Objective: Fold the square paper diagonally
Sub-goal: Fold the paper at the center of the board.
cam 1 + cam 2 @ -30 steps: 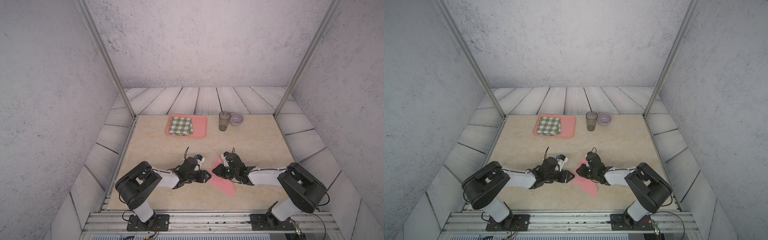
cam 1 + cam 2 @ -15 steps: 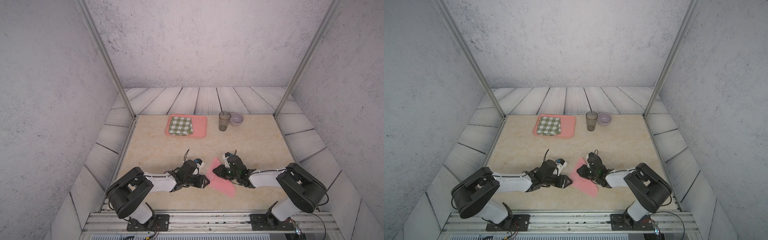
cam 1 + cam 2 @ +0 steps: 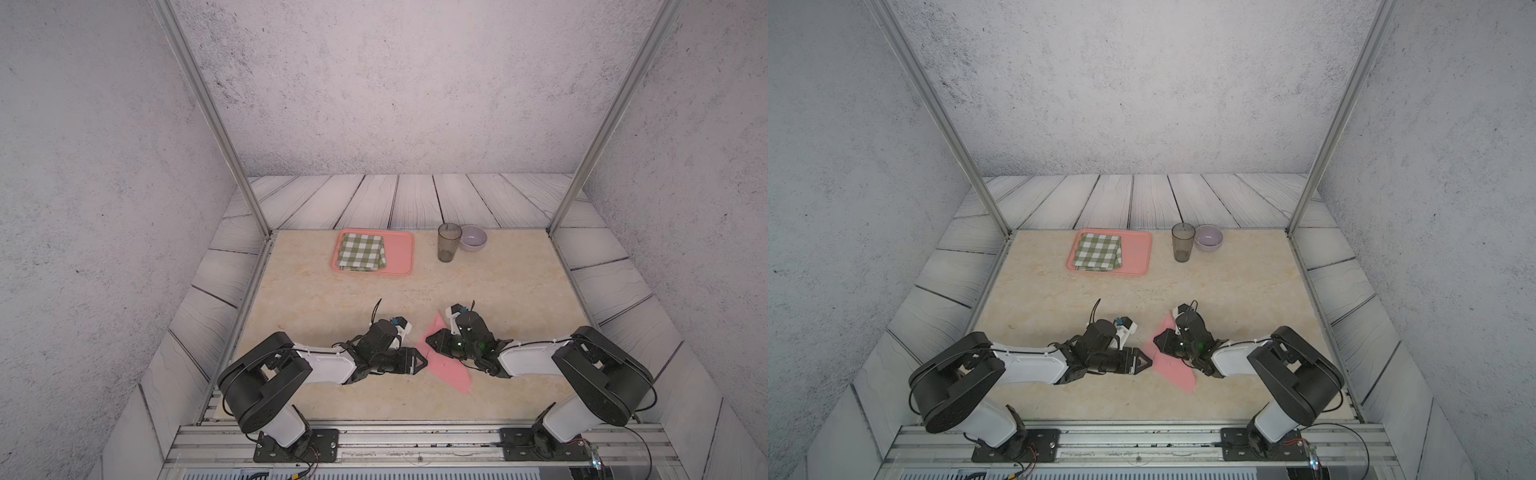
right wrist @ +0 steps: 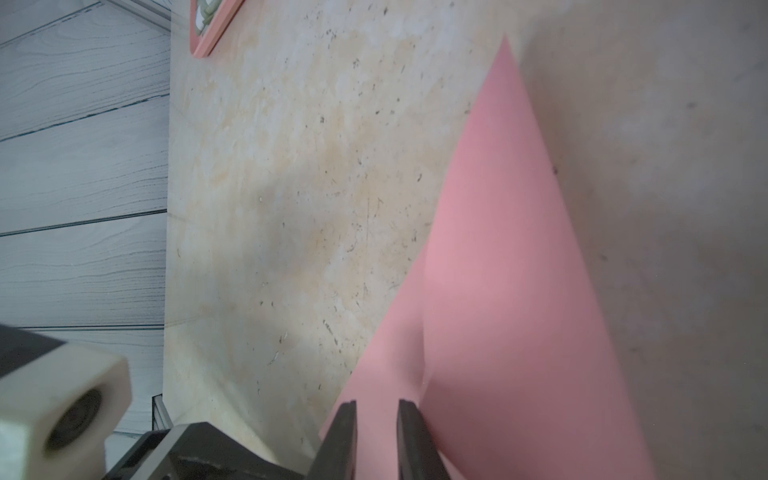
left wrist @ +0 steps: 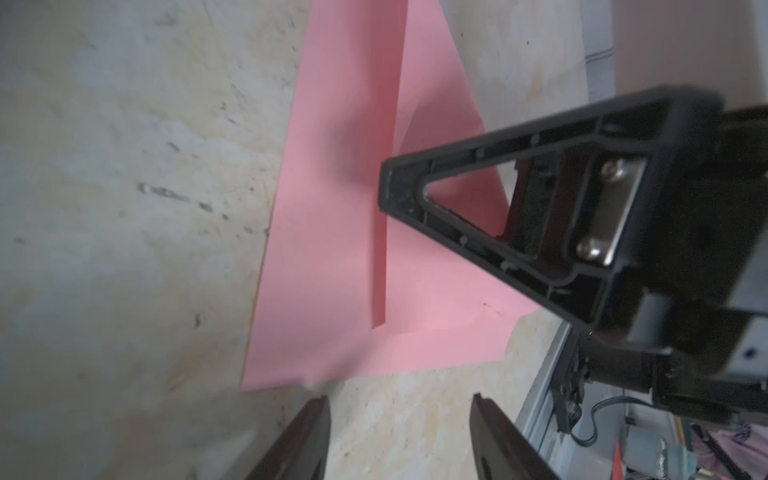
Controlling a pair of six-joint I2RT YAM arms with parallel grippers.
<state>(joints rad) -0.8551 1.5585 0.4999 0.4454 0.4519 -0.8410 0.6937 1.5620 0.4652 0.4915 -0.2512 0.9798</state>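
- Here, left fingers [image 5: 309, 440] stand apart, just off the paper [image 5: 332, 249].
- Right fingers [image 4: 345, 432], nearly together, hide the paper's edge; grip unclear.

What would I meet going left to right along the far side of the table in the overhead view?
In a top view: tray, carrying a checked cloth → cup → bowl.

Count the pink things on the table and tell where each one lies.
2. The tray sits at the back, holding a checked cloth; the paper lies near the front between the left arm and the right arm, which partly covers it.
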